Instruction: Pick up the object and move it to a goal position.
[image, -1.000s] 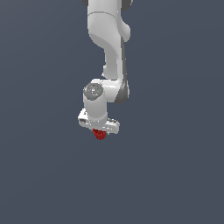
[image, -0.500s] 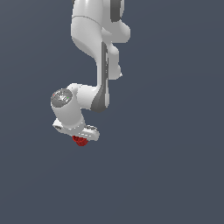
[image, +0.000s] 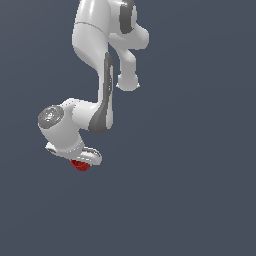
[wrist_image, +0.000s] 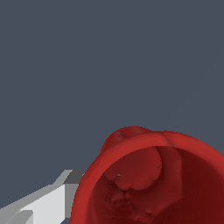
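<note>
The object is a tiny bright red knobbly cup (image: 79, 164), seen in the exterior view just under the white hand. My gripper (image: 80, 162) is shut on it and carries it off the ground; the fingers are mostly hidden by the hand. In the wrist view the red cup (wrist_image: 153, 179) fills much of the picture, its open mouth and lumpy inside facing the camera. One grey-white finger (wrist_image: 43, 203) shows beside it.
The white arm (image: 102, 75) bends down from the top of the exterior view toward that view's left. Around it there is only a plain dark grey-blue background.
The arm has swung toward the exterior view's left with the red cup held in the gripper. The wrist has tilted more sideways.
</note>
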